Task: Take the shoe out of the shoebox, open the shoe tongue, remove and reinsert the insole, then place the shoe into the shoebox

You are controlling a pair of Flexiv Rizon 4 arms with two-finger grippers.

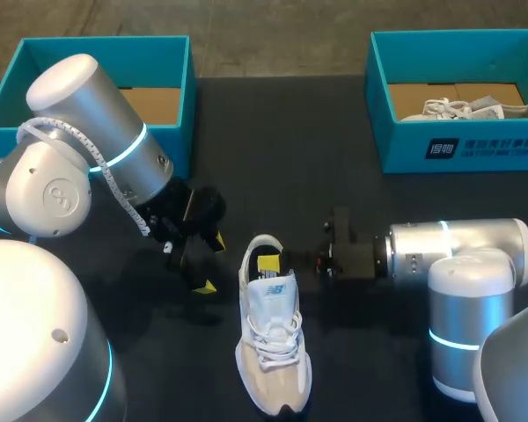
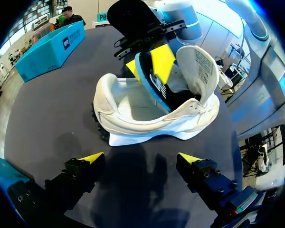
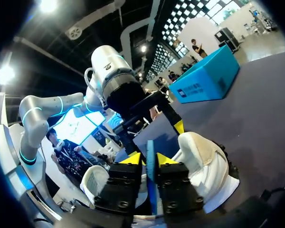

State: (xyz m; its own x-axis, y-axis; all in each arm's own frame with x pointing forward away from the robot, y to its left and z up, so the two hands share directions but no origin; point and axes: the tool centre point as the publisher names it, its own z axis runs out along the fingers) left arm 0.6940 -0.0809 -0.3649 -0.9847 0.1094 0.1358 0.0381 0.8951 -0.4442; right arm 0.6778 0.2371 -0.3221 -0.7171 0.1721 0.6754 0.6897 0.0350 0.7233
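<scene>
Two arms on the table, left to right. Far left, well behind the left jaws, is the left shoebox (image 1: 106, 44), blue. The left gripper (image 1: 211, 264) (image 2: 141, 159) is just beside the shoe's heel end, not touching it. Its jaws are spread wide with only bare table mat between the yellow tips, so it has hold of nothing. Straight ahead of those jaws is the shoe (image 1: 273, 352) (image 2: 133, 109) (image 3: 204, 161): white and beige, out of the box, standing on its sole on the mat between the two grippers, laces up. The tongue (image 2: 197, 61) stands up off the opening. The insole (image 2: 149, 85) (image 3: 150, 171), blue-edged, stands on edge in the shoe's opening – lower part down inside, upper part sticking out. The right gripper (image 1: 286, 258) (image 3: 149, 159) comes in level from the right, over the heel end. Its jaws are nearly together, both yellow tips pressed on the insole from either side – a firm pinch. From the right wrist, the shoe body lies just beside and under those jaws, and the left gripper is ahead, beyond the shoe. Far right, well behind the right jaws, is the right shoebox (image 1: 462, 145), also blue, with a second shoe (image 1: 475, 107) lying in it.
</scene>
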